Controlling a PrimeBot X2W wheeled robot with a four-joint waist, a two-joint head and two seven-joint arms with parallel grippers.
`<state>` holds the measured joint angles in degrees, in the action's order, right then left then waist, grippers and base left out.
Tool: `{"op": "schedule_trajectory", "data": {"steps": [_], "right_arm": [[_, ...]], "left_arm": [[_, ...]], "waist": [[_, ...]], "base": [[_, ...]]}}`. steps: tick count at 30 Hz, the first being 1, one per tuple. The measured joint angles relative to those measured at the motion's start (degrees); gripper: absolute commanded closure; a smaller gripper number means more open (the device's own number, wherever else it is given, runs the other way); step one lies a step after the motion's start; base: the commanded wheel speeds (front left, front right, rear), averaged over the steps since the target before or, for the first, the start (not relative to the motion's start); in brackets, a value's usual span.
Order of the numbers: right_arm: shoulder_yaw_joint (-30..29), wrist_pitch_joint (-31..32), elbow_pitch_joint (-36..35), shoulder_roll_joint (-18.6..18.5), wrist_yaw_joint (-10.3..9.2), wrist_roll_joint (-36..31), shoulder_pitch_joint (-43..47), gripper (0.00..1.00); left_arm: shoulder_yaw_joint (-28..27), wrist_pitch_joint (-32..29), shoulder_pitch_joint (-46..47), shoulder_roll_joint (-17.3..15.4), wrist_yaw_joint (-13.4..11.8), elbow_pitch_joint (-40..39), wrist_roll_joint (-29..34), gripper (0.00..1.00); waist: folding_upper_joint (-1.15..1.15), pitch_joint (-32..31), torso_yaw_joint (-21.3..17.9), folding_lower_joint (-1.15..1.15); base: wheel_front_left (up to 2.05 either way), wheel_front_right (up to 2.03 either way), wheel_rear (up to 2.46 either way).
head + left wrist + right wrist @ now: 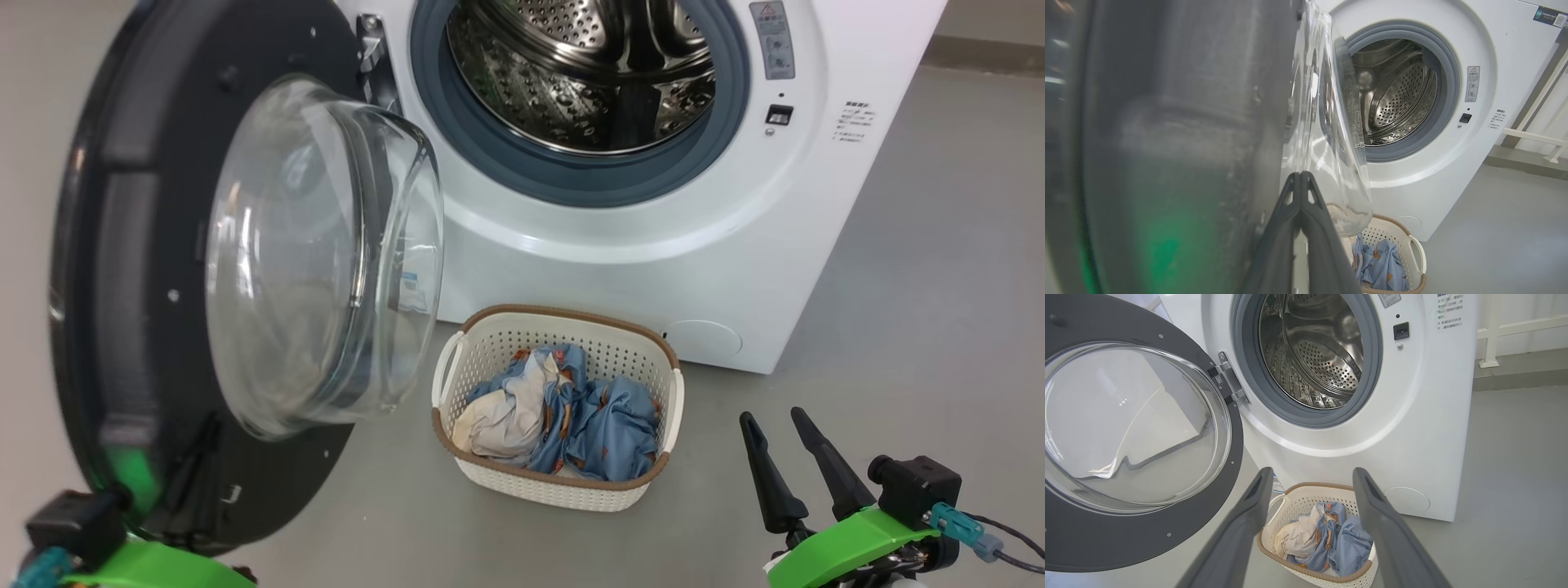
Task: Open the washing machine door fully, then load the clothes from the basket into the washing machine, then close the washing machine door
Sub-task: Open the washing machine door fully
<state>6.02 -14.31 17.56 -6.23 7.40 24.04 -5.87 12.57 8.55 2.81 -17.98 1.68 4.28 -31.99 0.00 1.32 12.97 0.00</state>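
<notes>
left end effector: lower left in head view, in front of the door's dark inner side; in left wrist view both fingers pressed together tip to tip, nothing between them; tips sit right by the door's inner face; contact unclear
washing machine door: swung out to the left of the machine, black rim facing the head camera, inner side showing
glass bowl: clear, bulges from the door centre toward the basket
hinge: silver, joins the door to the machine's front, left of the opening
washing machine: white front-loader, centre to right, mouth uncovered
rubber ring: grey, around the opening
drum: perforated steel, no clothes visible inside
basket: cream with a brown rim, on the floor in front of the machine, just beside the door's lower right edge
clothes: light blue printed fabric with a cream piece on the left, bunched inside the basket
filter cap: round, low on the machine front, behind the basket's right end
right end effector: lower right, fingers spread wide, holding nothing, near the basket's right side, not touching it
floor: grey, smooth
</notes>
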Motion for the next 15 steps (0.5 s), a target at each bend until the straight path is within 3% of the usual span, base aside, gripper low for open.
{"op": "schedule_trajectory", "data": {"steps": [9, 15], "right_arm": [[-0.91, 0.00, -0.27, 0.57, 0.00, -0.78, -0.32, 0.00], [-1.08, 0.00, -0.44, 0.85, 0.00, -1.21, -1.85, 0.00]], "left_arm": [[-2.80, -0.97, 4.91, -2.16, 0.20, 6.52, -2.36, 1.00], [-3.79, -0.81, 8.88, -4.11, 1.65, 12.09, -2.50, 1.00]], "waist": [[0.00, 2.34, 1.21, 0.00], [0.00, 4.32, 1.81, 0.00]], "base": [[0.00, 0.00, 0.00], [0.00, 0.00, 0.00]]}}
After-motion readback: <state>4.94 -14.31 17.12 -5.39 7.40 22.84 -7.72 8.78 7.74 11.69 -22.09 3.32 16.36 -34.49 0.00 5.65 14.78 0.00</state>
